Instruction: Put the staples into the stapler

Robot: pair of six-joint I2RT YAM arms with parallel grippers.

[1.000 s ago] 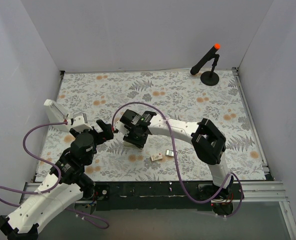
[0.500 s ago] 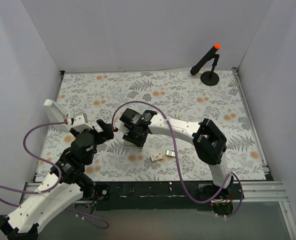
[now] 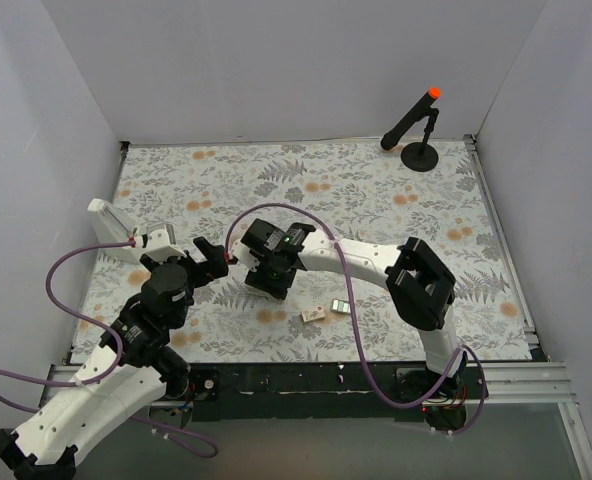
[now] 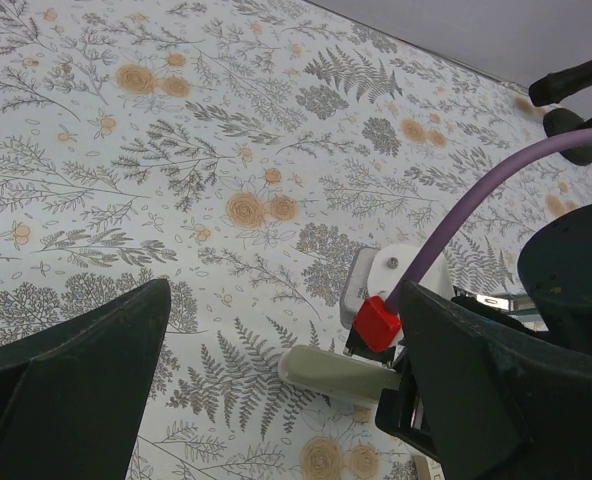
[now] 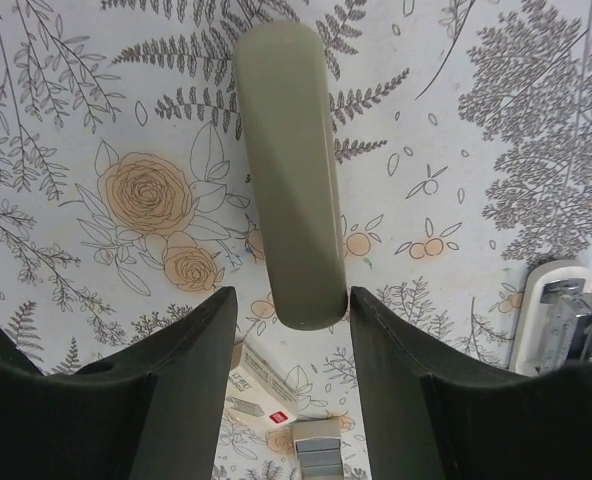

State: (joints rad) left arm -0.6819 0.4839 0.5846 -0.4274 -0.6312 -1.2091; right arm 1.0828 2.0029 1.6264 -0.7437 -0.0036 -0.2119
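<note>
An olive-grey stapler [image 5: 291, 170] lies flat on the floral mat. My right gripper [image 5: 293, 300] is open and straddles its near end, with the right finger close against its edge and a gap on the left. In the top view the right gripper [image 3: 269, 278] covers most of the stapler. The stapler's tip [image 4: 331, 372] shows in the left wrist view. The beige staple box [image 5: 261, 390] and the small tray of staples [image 5: 316, 445] lie just behind the right fingers; in the top view the box [image 3: 313, 314] and the tray [image 3: 339, 306] lie side by side. My left gripper [image 3: 214, 265] is wide open and empty [image 4: 284, 295], just left of the stapler.
A black stand with an orange tip [image 3: 419, 125] is at the far right corner. The long white piece over the mat's left edge is part of my left gripper. A small white-rimmed piece with metal inside [image 5: 561, 320] is right of the right gripper. White walls enclose the mat.
The right wrist has shifted very slightly over the stapler. The left arm, the box and the tray have not moved.
</note>
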